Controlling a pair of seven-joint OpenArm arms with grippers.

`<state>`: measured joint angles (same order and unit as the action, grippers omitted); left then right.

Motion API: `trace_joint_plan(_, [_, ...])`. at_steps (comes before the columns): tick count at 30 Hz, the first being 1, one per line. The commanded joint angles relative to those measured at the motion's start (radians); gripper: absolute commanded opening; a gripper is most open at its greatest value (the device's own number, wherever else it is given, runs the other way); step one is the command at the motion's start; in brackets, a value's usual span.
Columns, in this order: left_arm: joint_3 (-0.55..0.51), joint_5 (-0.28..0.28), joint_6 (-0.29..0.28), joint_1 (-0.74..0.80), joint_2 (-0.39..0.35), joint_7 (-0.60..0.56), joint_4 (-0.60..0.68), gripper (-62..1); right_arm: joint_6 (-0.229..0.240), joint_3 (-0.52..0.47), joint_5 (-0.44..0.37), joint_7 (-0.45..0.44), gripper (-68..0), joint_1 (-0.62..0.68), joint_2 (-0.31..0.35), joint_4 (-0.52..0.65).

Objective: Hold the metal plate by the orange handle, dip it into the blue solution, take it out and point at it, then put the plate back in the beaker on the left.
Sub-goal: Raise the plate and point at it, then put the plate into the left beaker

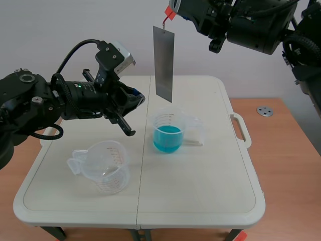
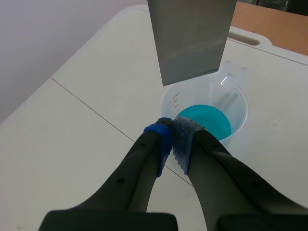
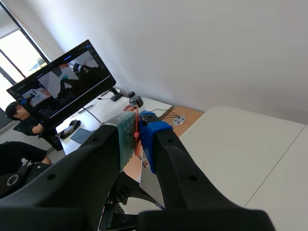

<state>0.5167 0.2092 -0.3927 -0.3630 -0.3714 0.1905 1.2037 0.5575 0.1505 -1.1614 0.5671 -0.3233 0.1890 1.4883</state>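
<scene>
The right claw [image 3: 137, 130] is clenched on the orange handle [image 1: 169, 15], and the metal plate [image 1: 163, 63] hangs upright, just above the cup of blue solution [image 1: 168, 131] at the middle of the table [image 1: 200, 201]. The left claw [image 2: 173, 132] is clenched on nothing, its tips aimed toward the plate's lower edge. This looks like the pointing step, so the dip is probably done. What is left is lowering the plate into the clear beaker [image 1: 103, 165] nearer the table's left edge.
</scene>
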Motion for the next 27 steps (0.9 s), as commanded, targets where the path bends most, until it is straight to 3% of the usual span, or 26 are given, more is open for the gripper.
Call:
trace_joint_plan(1, [-0.001, 0.011, 0.016, -0.014, -0.009, -0.013, 0.014, -59.3, 0.000, -0.002, -0.029, -0.015, -66.0, -0.026, 0.005, 0.026])
trace_joint_plan(5, [-0.005, 0.059, 0.066, -0.002, -0.060, -0.014, 0.019, -59.3, 0.000, -0.002, -0.029, -0.015, -66.0, -0.026, 0.004, 0.026])
trace_joint_plan(11, [-0.099, 0.128, 0.118, 0.113, -0.206, -0.014, 0.088, -59.3, 0.000, -0.002, -0.029, -0.016, -66.0, -0.026, 0.004, 0.026])
trace_joint_plan(21, [-0.448, 0.196, 0.144, 0.570, -0.472, -0.029, 0.299, -59.3, 0.000, 0.003, -0.031, -0.018, -66.0, -0.028, 0.002, 0.026])
trace_joint_plan(24, [-0.574, 0.200, 0.146, 0.731, -0.512, -0.029, 0.325, -59.3, 0.000, 0.019, -0.037, -0.023, -66.0, -0.028, 0.002, 0.026])
trace_joint_plan(27, [-0.701, 0.204, 0.183, 0.886, -0.515, -0.029, 0.329, -59.3, 0.000, 0.039, -0.042, -0.024, -66.0, -0.029, 0.002, 0.026])
